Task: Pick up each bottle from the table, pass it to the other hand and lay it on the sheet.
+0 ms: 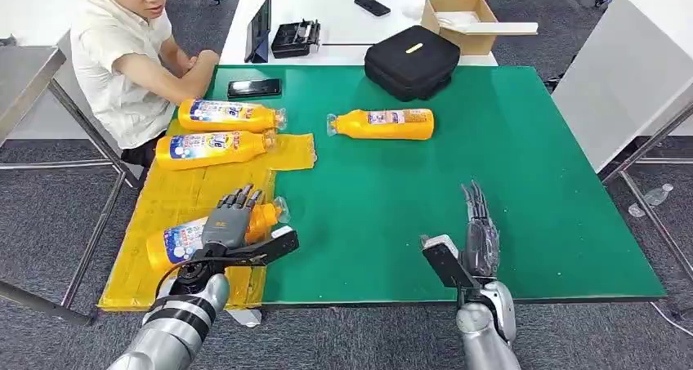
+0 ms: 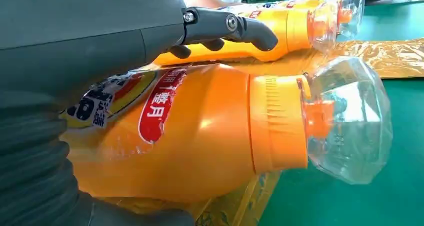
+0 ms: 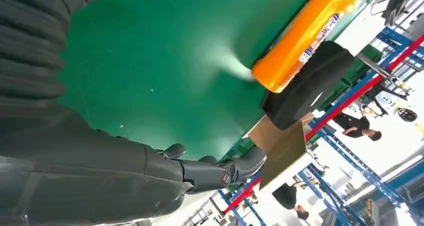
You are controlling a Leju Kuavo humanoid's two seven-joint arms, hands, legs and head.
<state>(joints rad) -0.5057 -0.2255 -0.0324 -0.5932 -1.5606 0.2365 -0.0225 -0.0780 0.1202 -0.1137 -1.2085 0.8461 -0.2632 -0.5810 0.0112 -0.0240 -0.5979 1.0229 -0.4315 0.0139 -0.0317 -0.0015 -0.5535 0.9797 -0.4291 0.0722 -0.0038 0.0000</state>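
An orange bottle [image 1: 176,241] [image 2: 200,131] with a clear cap lies on the yellow sheet [image 1: 184,194] [image 2: 395,59] near the table's front left. My left hand [image 1: 226,223] [image 2: 100,31] hovers over it with its fingers [image 2: 235,29] stretched straight out above the bottle, a gap showing beneath them. Two more bottles [image 1: 227,115] [image 1: 214,149] lie side by side at the sheet's far end. A last bottle [image 1: 384,123] [image 3: 305,41] lies on the green mat [image 1: 490,158]. My right hand [image 1: 480,231] [image 3: 100,176] stands open and empty over the mat at the front right.
A person [image 1: 122,51] sits at the far left corner, arms on the table beside a black phone [image 1: 253,87]. A black case [image 1: 411,60] [image 3: 310,86] sits at the mat's far edge, with a cardboard box [image 1: 458,15] behind it on a white table.
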